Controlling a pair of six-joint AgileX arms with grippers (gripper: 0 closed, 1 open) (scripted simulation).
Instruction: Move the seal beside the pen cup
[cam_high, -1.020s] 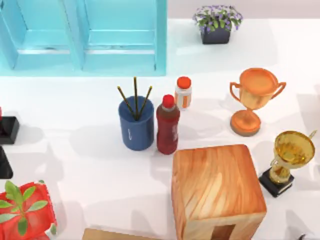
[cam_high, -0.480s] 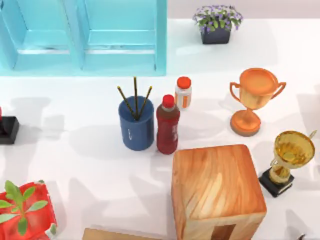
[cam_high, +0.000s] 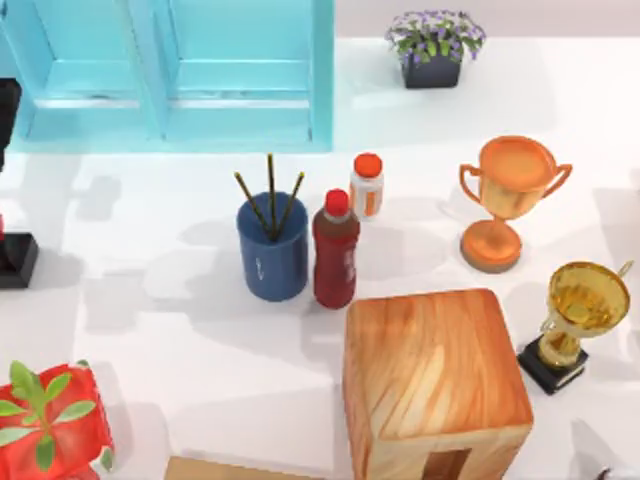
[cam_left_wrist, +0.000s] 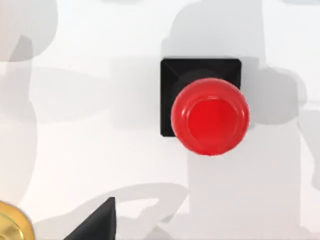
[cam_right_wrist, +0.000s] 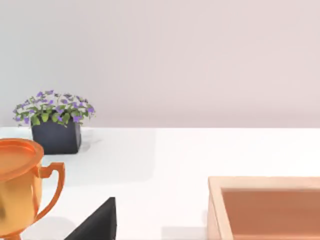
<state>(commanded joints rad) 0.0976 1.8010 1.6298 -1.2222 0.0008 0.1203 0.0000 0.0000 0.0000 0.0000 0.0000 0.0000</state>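
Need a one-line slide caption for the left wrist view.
Looking straight down on the seal, red knob over black base, standing free on the white table.

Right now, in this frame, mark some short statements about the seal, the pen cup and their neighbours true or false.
1. The seal stands upright on the table, untouched. True.
2. The seal already sits beside the pen cup. False: it is at the top view's left edge, far from the cup.
3. A dark-red bottle stands right beside the pen cup. True.
4. The pen cup holds one pen. False: three pens stick out.
5. The wooden box lies left of the pen cup. False: it lies to its right.
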